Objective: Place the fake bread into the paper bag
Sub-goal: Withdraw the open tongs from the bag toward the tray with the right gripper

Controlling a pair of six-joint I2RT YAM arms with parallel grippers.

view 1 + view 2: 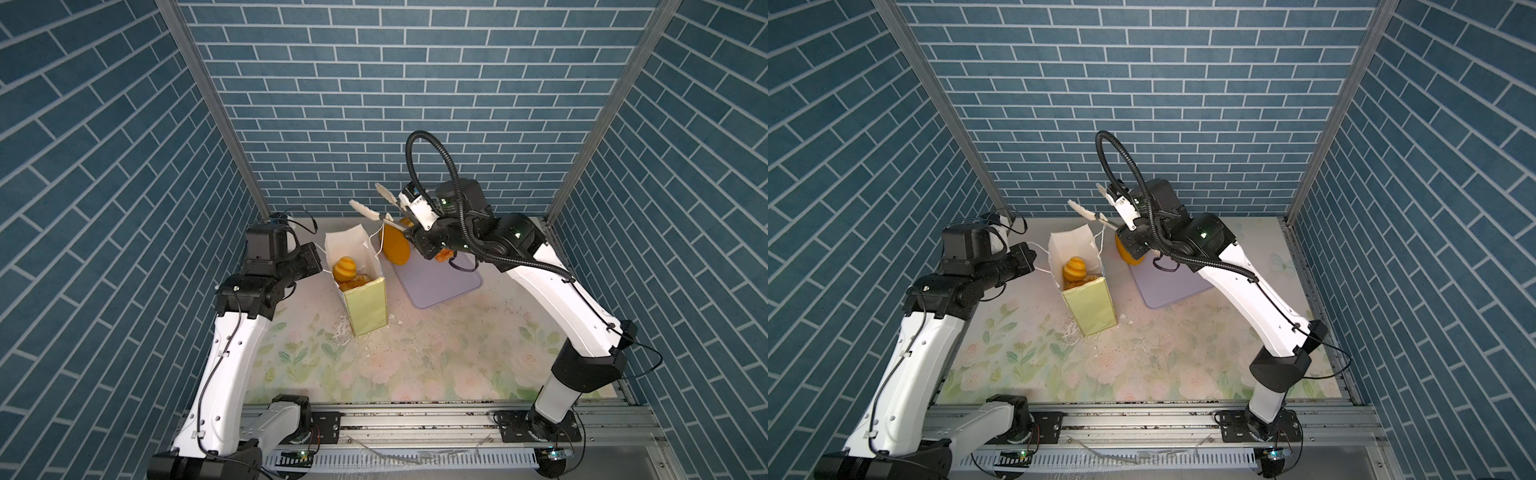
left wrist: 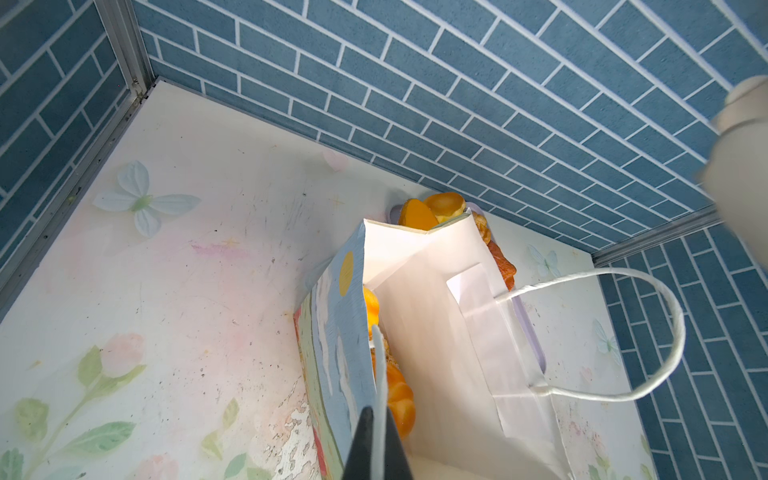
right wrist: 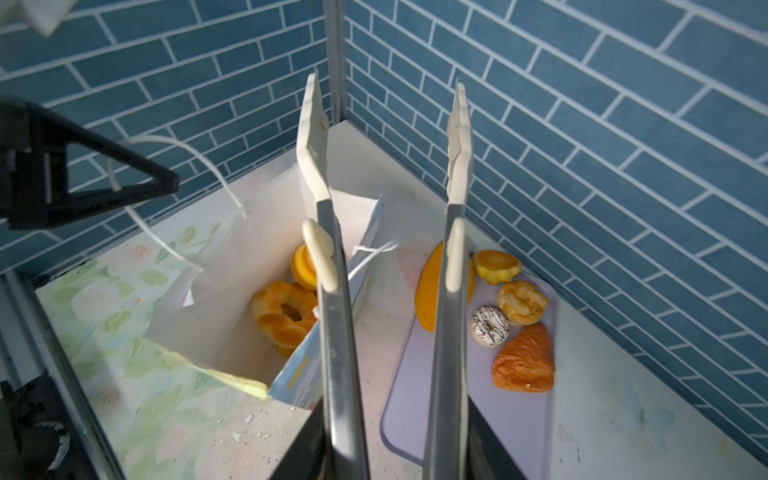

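Worktop: pale floral print, pink blooms and green leaves, with printed butterflies toward the far corners. The surface is scuffed and speckled with dark spots.

Paper bag stands upright on it, left of centre in the far half, mouth open upward.

Lavender tray lies flat to the right of the bag, far of centre, with a narrow strip of bare worktop between the two.

Peeled patch in the print just left of the bag's near base. White flakes are scattered around that base and toward the middle.
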